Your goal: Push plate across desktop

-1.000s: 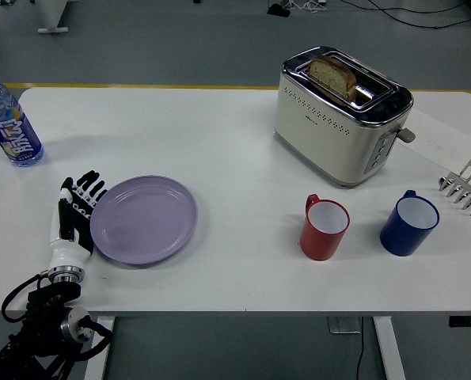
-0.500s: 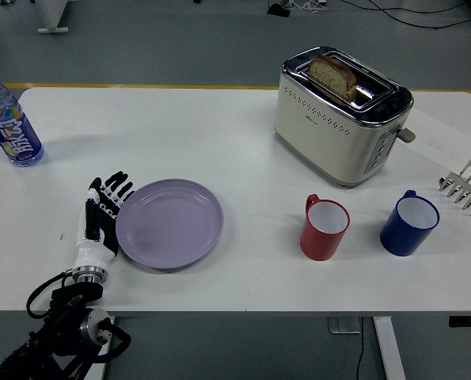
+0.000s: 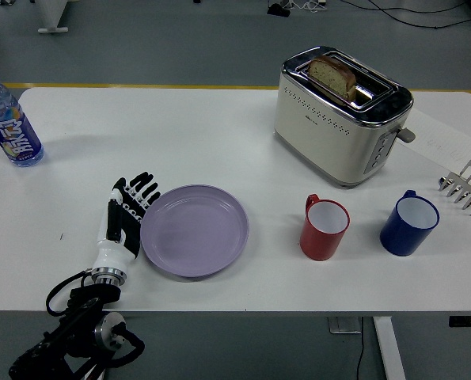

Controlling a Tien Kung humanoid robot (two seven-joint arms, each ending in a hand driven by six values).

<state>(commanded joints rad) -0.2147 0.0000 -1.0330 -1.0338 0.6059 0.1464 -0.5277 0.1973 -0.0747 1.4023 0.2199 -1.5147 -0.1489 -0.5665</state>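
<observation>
Your left hand, fingers straight and flat, clasping nothing, presses edge-on against the left rim of the lilac plate, and over the last second both have slid rightward along the desk from near its front-left corner to left of centre, near the front edge. That means the push is working: the plate is tracking with the hand and now sits close to the red mug, though a gap remains. Judging by that spacing, you have little room left before contact; the right hand is out of view.
</observation>
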